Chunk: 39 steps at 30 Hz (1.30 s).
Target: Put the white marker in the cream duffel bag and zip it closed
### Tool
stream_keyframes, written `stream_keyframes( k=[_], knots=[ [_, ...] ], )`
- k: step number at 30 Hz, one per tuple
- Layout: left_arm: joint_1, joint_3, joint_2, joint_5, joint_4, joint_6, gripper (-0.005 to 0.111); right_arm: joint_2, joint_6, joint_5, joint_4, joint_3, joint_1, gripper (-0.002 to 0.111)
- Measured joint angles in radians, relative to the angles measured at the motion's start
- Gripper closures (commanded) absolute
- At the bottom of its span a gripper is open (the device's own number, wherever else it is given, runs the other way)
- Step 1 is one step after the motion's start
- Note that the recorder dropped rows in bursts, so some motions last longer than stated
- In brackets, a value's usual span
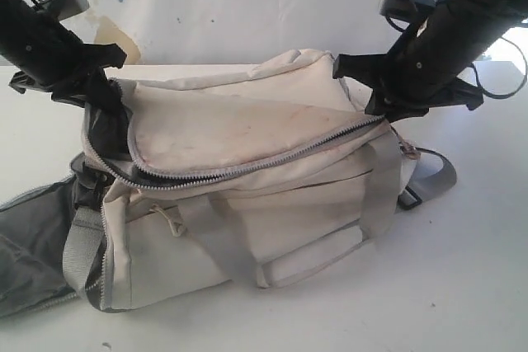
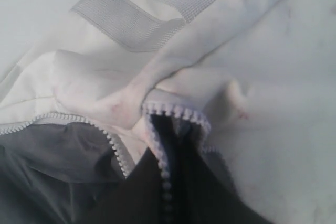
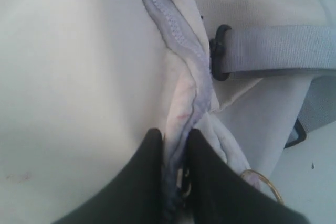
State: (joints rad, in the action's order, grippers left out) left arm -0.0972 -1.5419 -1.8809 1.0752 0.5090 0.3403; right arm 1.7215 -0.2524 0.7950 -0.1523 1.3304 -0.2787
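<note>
The cream duffel bag [image 1: 247, 204] lies across the white table. Its top flap's grey zipper [image 1: 247, 164] runs unjoined along the front, and dark lining [image 1: 106, 131] shows in the gap at the left end. My left gripper [image 1: 103, 117] sits at that left end, shut on the toothed zipper edge [image 2: 157, 109] of the flap; its black fingers [image 2: 142, 182] pinch the tape. At the bag's right end my right gripper [image 1: 375, 105] is shut on a fold of zipper tape [image 3: 181, 51], with something metal between its fingers [image 3: 149, 150]. The white marker is out of view.
A grey webbing strap [image 1: 433, 175] with a black buckle [image 1: 410, 197] trails off the bag's right end. A grey fabric panel [image 1: 33, 245] spreads at the lower left. A thin gold ring [image 3: 265, 182] hangs by the right fingers. A white wall [image 1: 247, 6] rises behind.
</note>
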Motion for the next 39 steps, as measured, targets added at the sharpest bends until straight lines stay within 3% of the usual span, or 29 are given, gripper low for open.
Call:
stream_keyframes(
  k=[2, 4, 10, 12, 21, 26, 31, 39],
  knots=[
    [0.000, 0.000, -0.001, 0.000, 0.000, 0.004, 0.105, -0.001, -0.002, -0.019, 0.000, -0.021, 0.000, 0.108],
    [0.000, 0.000, -0.001, 0.002, 0.000, -0.017, 0.095, -0.001, -0.002, -0.027, 0.000, -0.033, 0.000, 0.102],
    [0.010, 0.000, -0.002, -0.001, -0.107, -0.070, 0.053, 0.011, -0.002, -0.021, 0.049, -0.037, 0.002, 0.060],
    [0.014, 0.000, -0.002, -0.003, -0.120, -0.074, 0.046, 0.011, -0.002, -0.021, 0.059, -0.037, 0.004, 0.055],
    [0.014, 0.000, 0.077, -0.013, -0.140, -0.074, 0.051, 0.011, 0.026, 0.067, 0.045, 0.012, 0.029, 0.055],
    [-0.009, 0.000, 0.145, 0.032, -0.145, -0.074, 0.051, 0.011, 0.160, 0.122, -0.119, 0.034, 0.104, 0.055],
    [-0.114, 0.000, 0.196, 0.058, -0.148, -0.074, 0.051, 0.011, 0.315, 0.184, -0.298, 0.034, 0.205, 0.059],
    [-0.310, 0.000, 0.209, 0.051, -0.148, -0.091, 0.051, 0.032, 0.628, 0.360, -0.311, 0.034, 0.258, 0.075]
  ],
)
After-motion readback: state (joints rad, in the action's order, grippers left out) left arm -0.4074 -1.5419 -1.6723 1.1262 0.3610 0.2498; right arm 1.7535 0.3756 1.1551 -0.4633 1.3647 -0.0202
